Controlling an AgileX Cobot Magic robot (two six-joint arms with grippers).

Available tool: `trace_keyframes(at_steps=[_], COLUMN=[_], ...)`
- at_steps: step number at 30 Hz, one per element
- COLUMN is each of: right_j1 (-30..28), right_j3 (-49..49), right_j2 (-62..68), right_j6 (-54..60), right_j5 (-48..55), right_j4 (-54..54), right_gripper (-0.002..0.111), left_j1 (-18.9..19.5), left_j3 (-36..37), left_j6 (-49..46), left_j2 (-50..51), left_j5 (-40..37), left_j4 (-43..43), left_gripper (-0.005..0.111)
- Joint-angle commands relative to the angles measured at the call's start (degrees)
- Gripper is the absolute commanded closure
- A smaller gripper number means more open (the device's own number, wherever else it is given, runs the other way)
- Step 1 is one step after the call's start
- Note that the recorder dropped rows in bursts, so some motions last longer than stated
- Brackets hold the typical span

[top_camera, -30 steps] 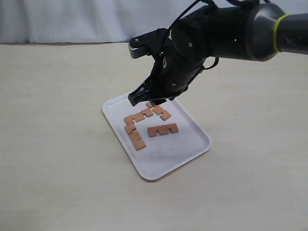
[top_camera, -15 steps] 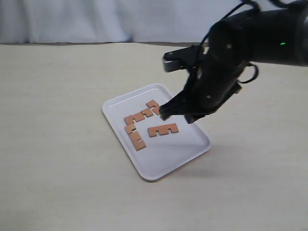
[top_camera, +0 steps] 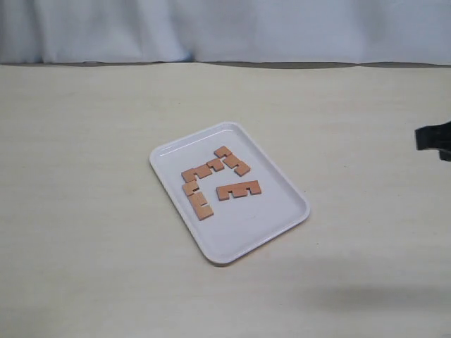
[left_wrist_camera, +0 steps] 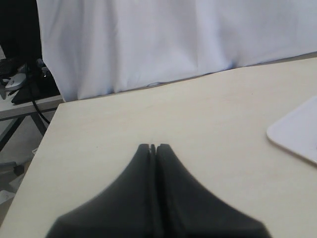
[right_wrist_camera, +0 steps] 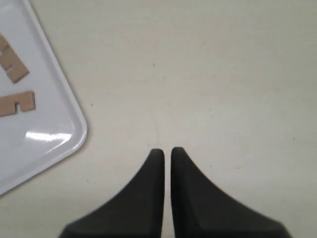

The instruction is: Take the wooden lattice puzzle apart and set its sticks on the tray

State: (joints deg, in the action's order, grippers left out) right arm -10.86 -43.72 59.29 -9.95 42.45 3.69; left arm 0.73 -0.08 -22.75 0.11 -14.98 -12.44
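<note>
**Desk:** What do the grippers show?

**Stringer:** The right gripper (right_wrist_camera: 167, 150), jaws drawn to a hairline gap with nothing between them, hangs over the bare table (right_wrist_camera: 223, 74) well to the right of the tray (right_wrist_camera: 74, 130). The left gripper (left_wrist_camera: 153, 146) is pressed closed and is equally empty. It sits well apart from the tray, which shows only as a white corner at the edge of its view.

**Desk:** And the lattice puzzle?

**Stringer:** No lattice stands (it is all in pieces). Four sticks (top_camera: 239, 190) lie flat on the tray, gathered toward the end farther from the exterior camera, with the nearer end bare. Two of them meet nearly tip to tip, though whether they touch cannot be told. In that wide view only a dark sliver of the right arm (top_camera: 434, 138) shows at the right edge, and a white cloth (top_camera: 211, 28) hangs behind the table.

**Desk:** So what step is in hand?

**Stringer:** By the look of it the sorting is done and only parking the arms is left. To do that well, he judges, the jaws should be kept closed and the arms should move away from the tray and not across it, so nothing clips the low rim and jolts a stick off
</note>
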Motion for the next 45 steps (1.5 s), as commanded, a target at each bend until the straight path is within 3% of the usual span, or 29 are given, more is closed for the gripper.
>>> trace_keyframes(at_steps=[1,10,21,28,45], right_j1=[-2.0,-2.0,-1.8,-1.8,-1.8], right_j3=[6.8,20.5,24.0,24.0,24.8], right_j2=[-11.3,-33.2,-52.8,-59.3,-59.3], right_j6=[0.1,0.0,-0.4,-0.4,-0.3], right_j5=[-7.7,-21.7,-25.8,-25.6,-25.3], right_j4=[1.6,2.8,2.8,2.8,1.5], right_gripper=[0.104,0.104,0.104,0.104,0.104], left_j1=[0.2,0.2,0.2,0.2,0.2], left_j3=[0.1,0.1,0.1,0.1,0.1], left_j6=[0.1,0.1,0.1,0.1,0.1], left_j2=[-0.1,-0.1,-0.1,-0.1,-0.1], left_j5=[0.4,0.7,0.7,0.7,0.4], left_j4=[-0.1,-0.2,-0.2,-0.2,0.2], left_gripper=[0.107,0.107,0.107,0.107,0.107])
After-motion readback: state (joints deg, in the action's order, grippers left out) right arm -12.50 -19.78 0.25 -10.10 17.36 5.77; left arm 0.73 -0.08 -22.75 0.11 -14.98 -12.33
